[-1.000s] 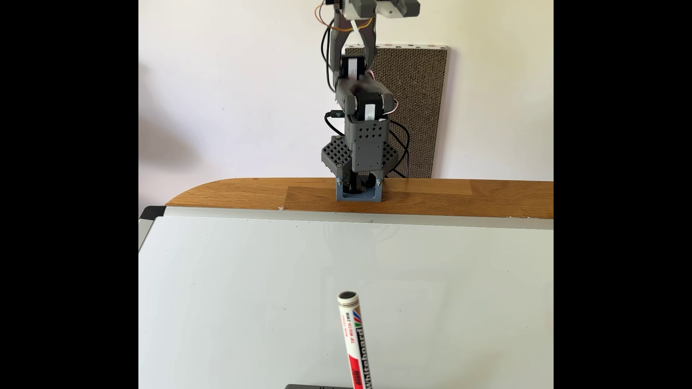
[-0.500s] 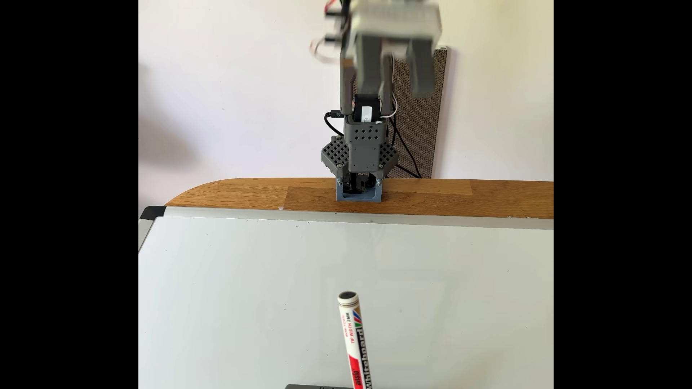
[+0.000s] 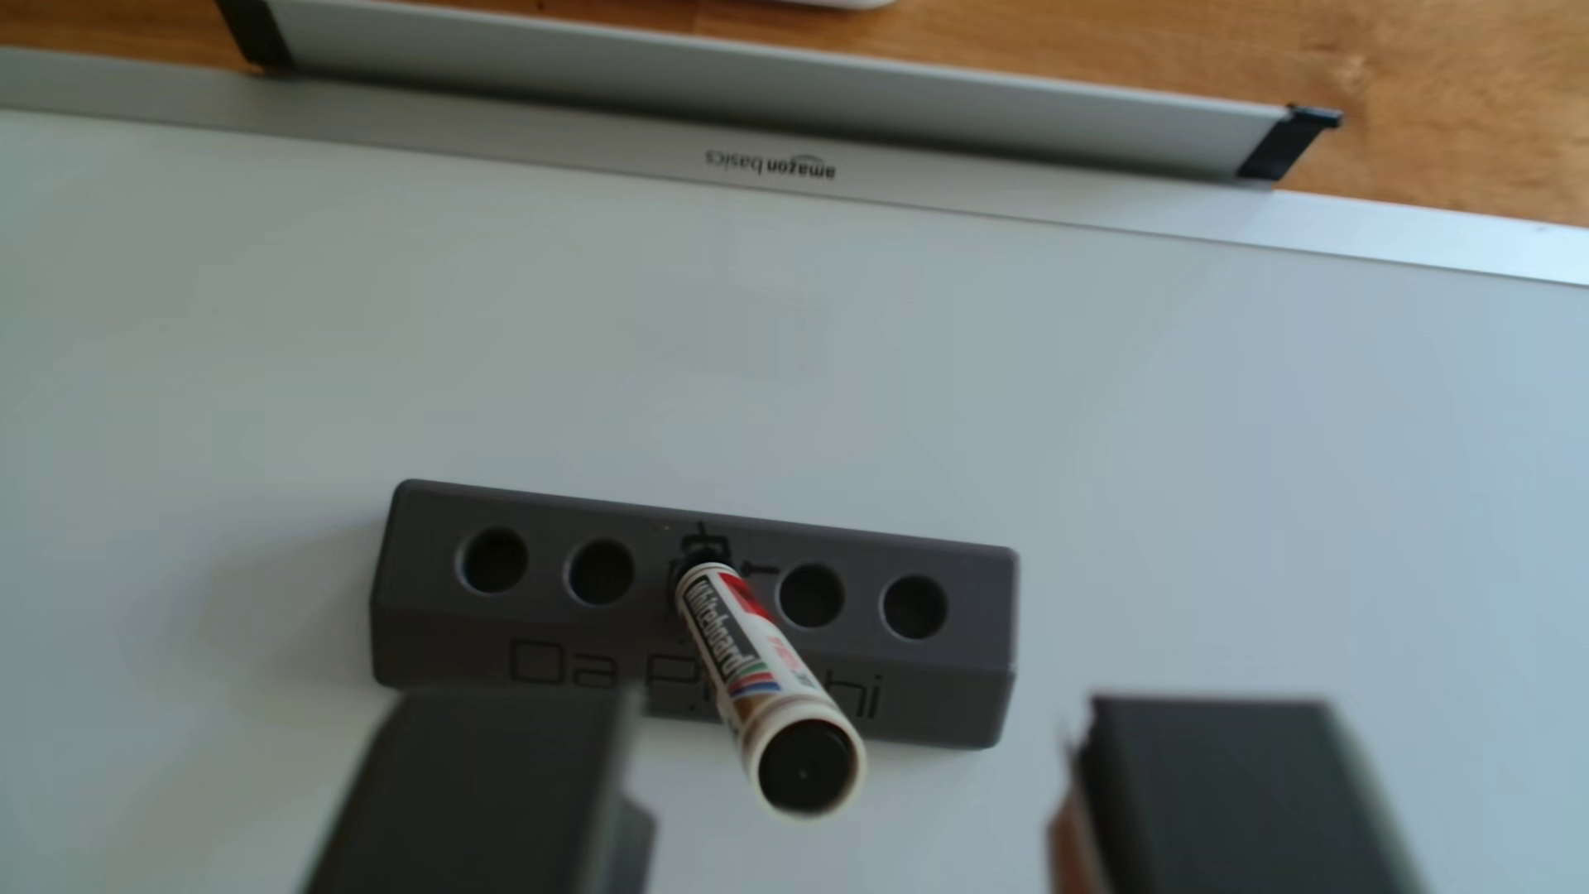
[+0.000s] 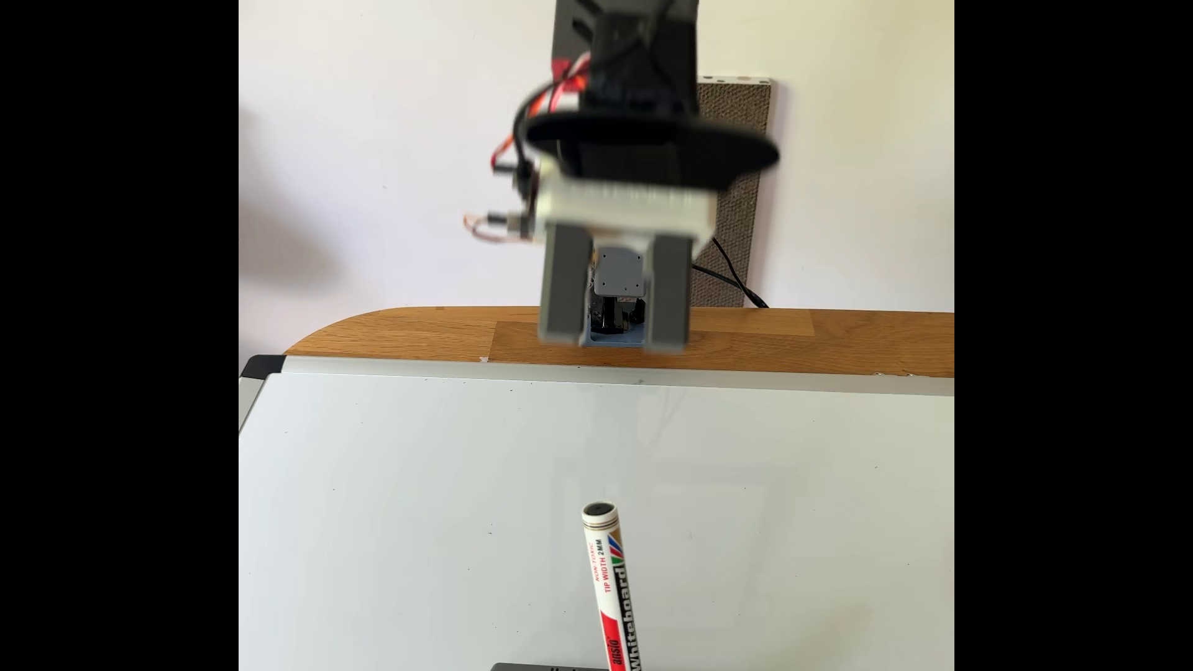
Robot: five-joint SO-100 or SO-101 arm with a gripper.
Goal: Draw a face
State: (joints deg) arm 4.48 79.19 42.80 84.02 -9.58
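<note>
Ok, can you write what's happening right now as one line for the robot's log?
stage: reaching for marker | gripper: jaws open, empty | marker: standing in holder, middle hole | whiteboard: no face seen

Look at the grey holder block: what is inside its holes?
In the other view, the holder block has one whiteboard marker standing tilted in its middle hole. The four other holes look dark and empty. The marker's tip is hidden inside the hole. The open claw hovers nearby.
</note>
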